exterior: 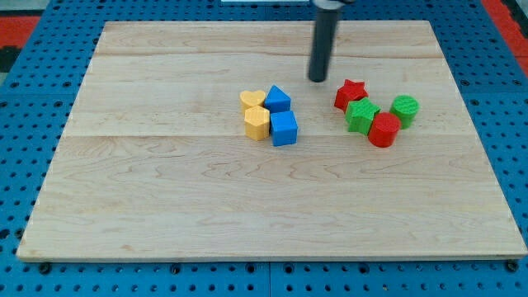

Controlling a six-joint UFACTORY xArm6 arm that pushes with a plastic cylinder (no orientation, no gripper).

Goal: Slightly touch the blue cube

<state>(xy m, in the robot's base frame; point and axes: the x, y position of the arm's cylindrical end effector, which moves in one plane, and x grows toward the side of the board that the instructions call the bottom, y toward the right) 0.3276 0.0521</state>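
Observation:
The blue cube [284,129] sits near the middle of the wooden board [165,181]. A blue triangular block [277,99] touches it from the view's top. A yellow hexagonal block [256,122] is against its left side, with a yellow heart block [252,100] above that. My tip [318,78] is at the end of the dark rod, up and to the right of the blue cube, apart from it and from the blue triangular block.
To the view's right lies a cluster: a red star [350,93], a green star [361,115], a red cylinder [384,129] and a green cylinder [404,109]. The red star is close to my tip's right. Blue pegboard [33,124] surrounds the board.

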